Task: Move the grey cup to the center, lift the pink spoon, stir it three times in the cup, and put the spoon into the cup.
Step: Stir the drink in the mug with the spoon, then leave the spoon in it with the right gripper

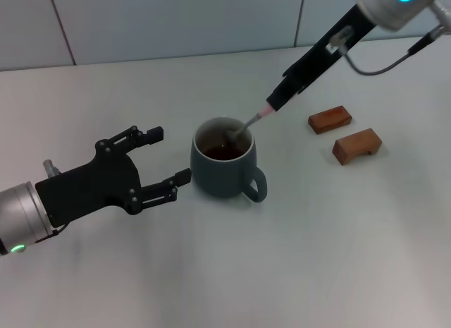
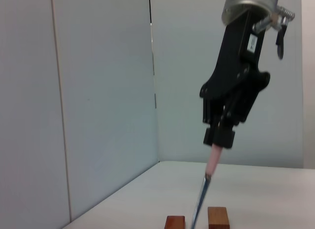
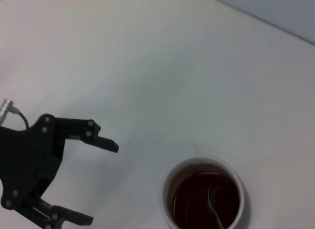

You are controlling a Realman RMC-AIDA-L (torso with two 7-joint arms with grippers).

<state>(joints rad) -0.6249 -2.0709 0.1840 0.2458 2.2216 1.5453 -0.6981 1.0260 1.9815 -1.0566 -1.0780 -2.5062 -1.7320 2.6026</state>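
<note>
The grey cup (image 1: 224,167) stands mid-table with its handle toward the front right and dark brown liquid inside (image 3: 204,199). My right gripper (image 1: 276,102) reaches down from the upper right, shut on the pale handle of the pink spoon (image 1: 252,120). The spoon's metal bowl dips into the cup (image 3: 214,209). In the left wrist view the same gripper (image 2: 219,136) holds the spoon (image 2: 209,179) pointing down. My left gripper (image 1: 169,157) is open just left of the cup, one fingertip near the cup's wall, nothing between the fingers; it also shows in the right wrist view (image 3: 101,182).
Two brown wooden blocks (image 1: 330,119) (image 1: 357,145) lie to the right of the cup. A pale wall runs along the back of the white table (image 1: 317,257).
</note>
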